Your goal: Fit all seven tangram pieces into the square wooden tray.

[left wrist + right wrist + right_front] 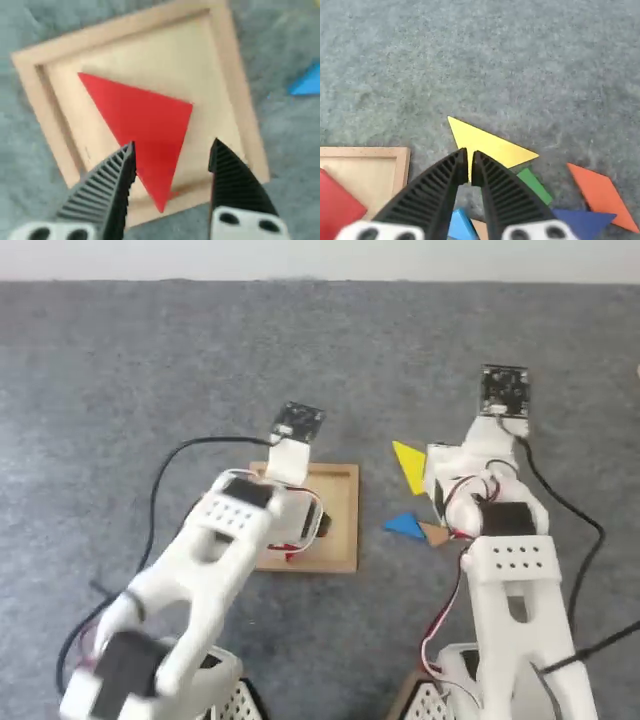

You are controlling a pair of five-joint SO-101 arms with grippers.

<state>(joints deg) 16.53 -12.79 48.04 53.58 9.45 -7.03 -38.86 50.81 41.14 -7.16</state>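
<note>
The left end effector hung released, jaws wide apart, directly over the red triangle. That piece lay tilted inside the wooden tray, one tip up on the rim. The right end effector was clenched almost completely, its tips over one edge of the yellow triangle; whether it pinched that edge could not be told. Beyond it on the counter lay a green piece, an orange parallelogram, a dark blue triangle and a light blue piece, all outside the tray.

In the high view the tray sat at the centre of the frame, the yellow triangle just right of centre, near it but apart. One piece seemed placed, though not yet flat. The yellow looked next, calling for a firm grip and a carry across to the tray.
</note>
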